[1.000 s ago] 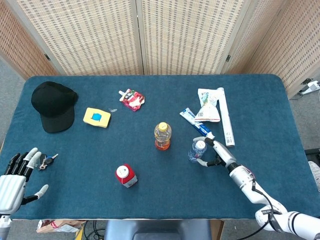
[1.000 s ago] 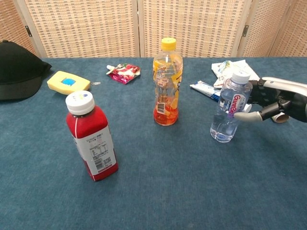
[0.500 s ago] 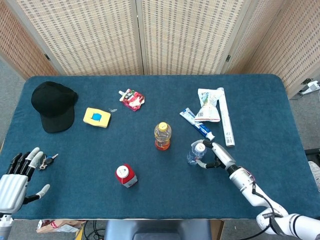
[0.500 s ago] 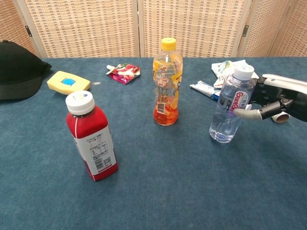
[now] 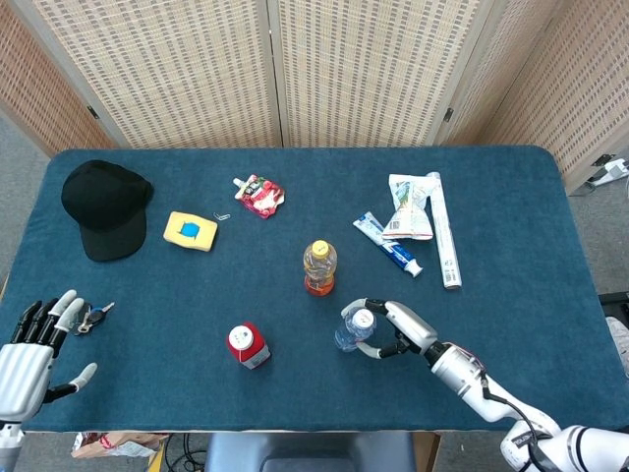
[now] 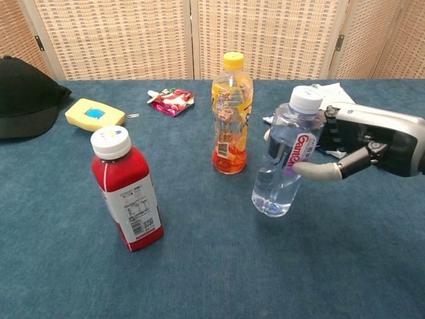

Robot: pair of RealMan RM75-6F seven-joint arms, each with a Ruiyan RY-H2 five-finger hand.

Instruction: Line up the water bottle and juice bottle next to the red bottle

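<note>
Clear plastic, the water bottle leans to the right in the grip of the right hand, whose fingers wrap its upper half, right of centre in the chest view. Behind it to the left stands the juice bottle at mid-frame. Further left, the red bottle stands upright, well apart. At the head view's lower left corner the left hand hovers spread, holding nothing, beside keys.
</note>
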